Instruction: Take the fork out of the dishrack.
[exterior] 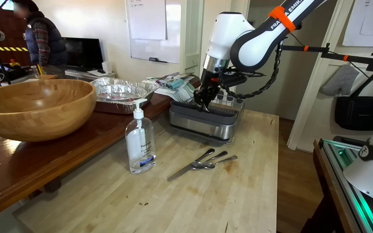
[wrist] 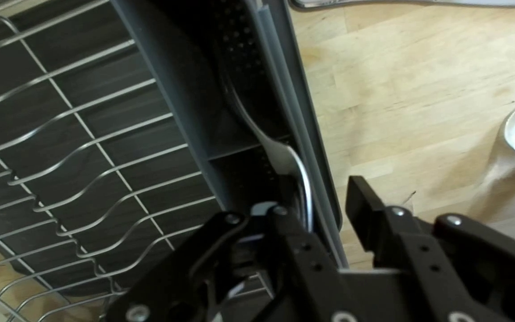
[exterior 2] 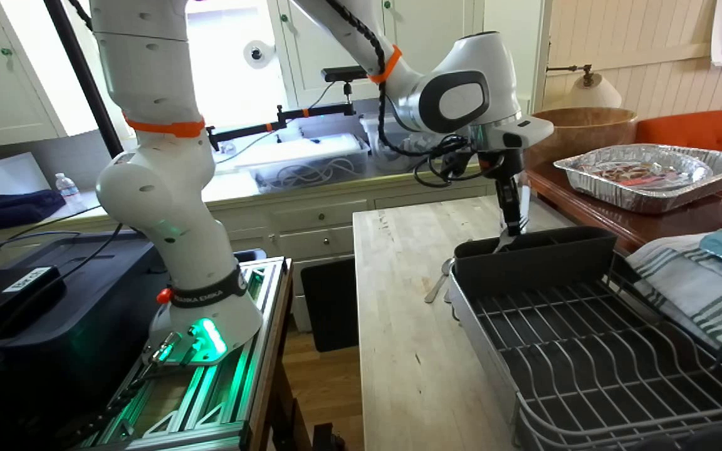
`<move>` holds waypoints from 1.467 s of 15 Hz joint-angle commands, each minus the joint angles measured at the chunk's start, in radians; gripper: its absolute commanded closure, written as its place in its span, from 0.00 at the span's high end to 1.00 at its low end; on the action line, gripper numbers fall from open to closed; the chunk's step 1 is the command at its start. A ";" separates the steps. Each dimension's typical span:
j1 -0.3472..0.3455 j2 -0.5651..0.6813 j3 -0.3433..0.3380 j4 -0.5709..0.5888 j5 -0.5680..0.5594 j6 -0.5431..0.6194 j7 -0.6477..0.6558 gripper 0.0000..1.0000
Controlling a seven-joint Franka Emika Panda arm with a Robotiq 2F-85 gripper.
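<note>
The silvery fork [wrist: 277, 150] leans in the dark utensil holder [wrist: 172, 89] of the dishrack [exterior 2: 483, 332], handle down in a compartment and head over the holder's edge. In the wrist view its tines run behind my gripper's left finger. A bit of the fork shows in both exterior views [exterior: 205, 109] [exterior 2: 504, 242]. The steel dishrack also shows in an exterior view [exterior: 199, 124]. My gripper [wrist: 324, 210] is partly open and closing, with a gap between its fingers. It points down right above the holder in both exterior views [exterior: 202, 102] [exterior 2: 512, 228]. Whether a finger touches the fork, I cannot tell.
A knife [exterior: 181, 171] and two spoons [exterior: 209, 165] lie on the wooden table before the dishrack. A clear soap bottle [exterior: 141, 145] stands nearby. A large wooden bowl [exterior: 37, 106], foil trays [exterior: 121, 94] and striped towels [exterior 2: 687, 269] are on the darker table beside it.
</note>
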 commanded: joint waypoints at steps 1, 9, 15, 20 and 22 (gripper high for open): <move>0.022 0.020 -0.021 0.009 0.007 0.027 0.014 0.04; 0.027 0.007 -0.033 0.003 -0.001 0.032 0.016 0.01; 0.047 -0.030 -0.058 -0.013 -0.078 0.037 0.069 0.01; 0.054 -0.077 -0.050 -0.031 -0.106 0.027 0.070 0.01; 0.054 -0.103 -0.044 -0.041 -0.120 0.025 0.064 0.01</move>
